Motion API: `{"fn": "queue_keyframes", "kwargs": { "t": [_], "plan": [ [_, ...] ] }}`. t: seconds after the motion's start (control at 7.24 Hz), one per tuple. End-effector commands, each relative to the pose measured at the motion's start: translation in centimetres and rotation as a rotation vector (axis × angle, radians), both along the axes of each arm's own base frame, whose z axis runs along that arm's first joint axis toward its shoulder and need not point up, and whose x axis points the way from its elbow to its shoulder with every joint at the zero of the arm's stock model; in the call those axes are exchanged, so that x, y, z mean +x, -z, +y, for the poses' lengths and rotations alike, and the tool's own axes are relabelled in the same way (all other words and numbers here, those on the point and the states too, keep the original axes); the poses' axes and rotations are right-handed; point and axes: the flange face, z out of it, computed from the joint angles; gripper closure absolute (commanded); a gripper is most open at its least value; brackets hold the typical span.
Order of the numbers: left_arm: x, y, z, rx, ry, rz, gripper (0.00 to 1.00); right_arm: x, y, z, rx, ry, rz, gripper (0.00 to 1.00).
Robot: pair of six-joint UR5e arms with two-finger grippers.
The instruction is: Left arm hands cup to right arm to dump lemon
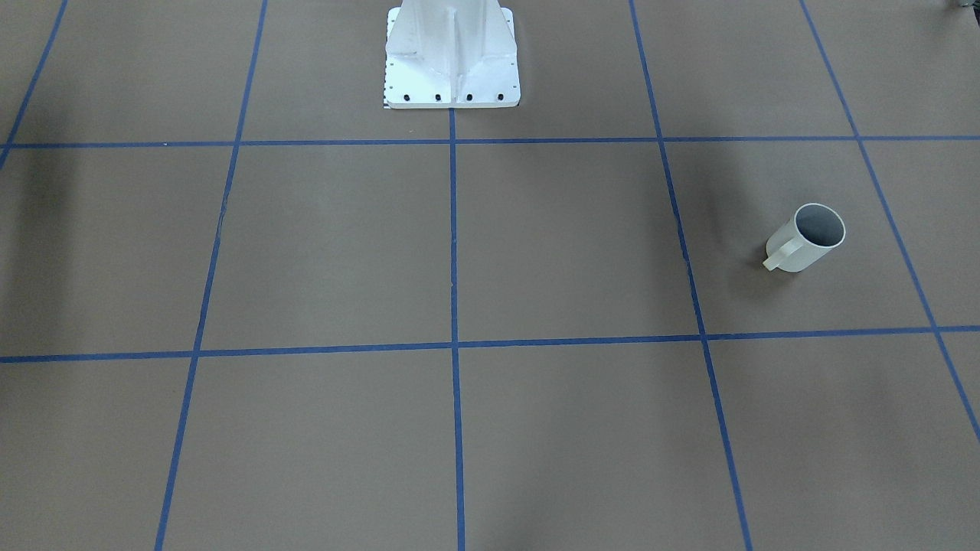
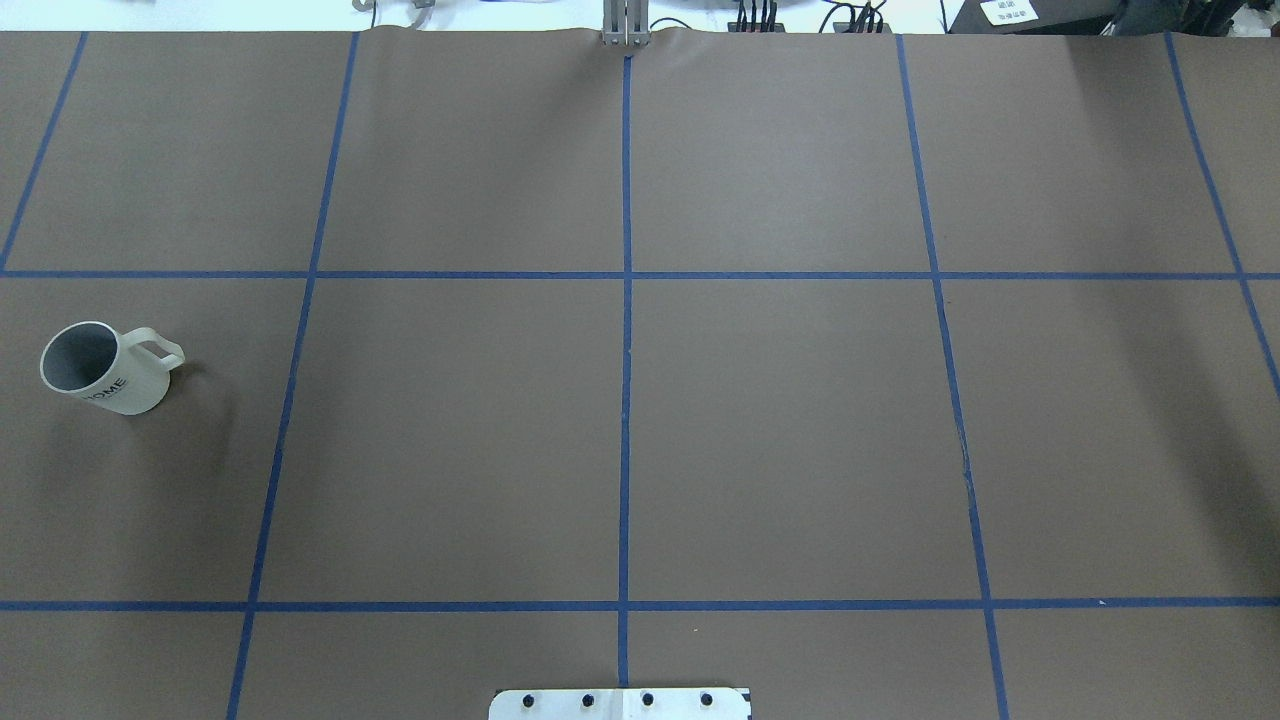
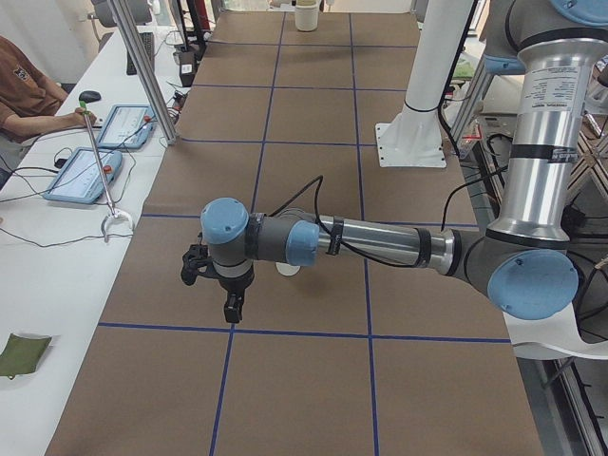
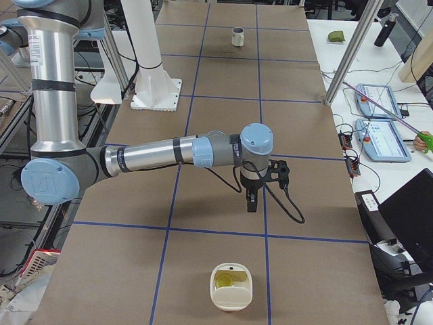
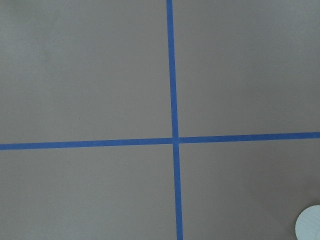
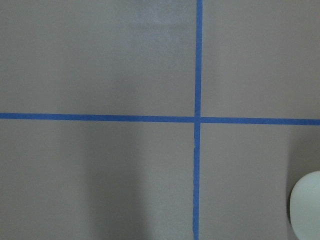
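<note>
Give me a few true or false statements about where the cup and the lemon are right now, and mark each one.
1. The cup stands upright on the table. True.
2. It sits on the robot's right side. False: it is on the robot's left.
3. Its wall is plain, with no lettering. False: dark lettering shows on it in the overhead view.
4. Its grey inside looks empty. True.
5. The lemon lies bare on the table. False: it lies in a white container.
</note>
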Motion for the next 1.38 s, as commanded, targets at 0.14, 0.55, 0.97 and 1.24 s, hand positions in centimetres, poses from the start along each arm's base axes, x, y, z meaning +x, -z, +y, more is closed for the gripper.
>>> {"fn": "queue_keyframes", "kwargs": {
  "t": [0.14,0.55,0.97,1.24],
  "plan": [
    [0.0,0.6,-0.1,0.016,-0.003,-0.002,0.00,-0.7,-0.3,0.6,-0.006,0.014,-0.012,0.00],
    [0.0,1.3,-0.3,0.101,0.002,-0.002,0.00,-1.3,0.2,0.2,0.006,0.031,-0.018,0.00],
    [0.0,2.0,-0.4,0.121,0.001,0.001,0.00,-1.4,0.9,0.3,0.014,0.030,-0.036,0.00],
    [0.0,2.4,-0.4,0.130,-0.001,0.007,0.00,-1.4,0.8,0.3,0.010,0.026,-0.035,0.00]
  ]
}}
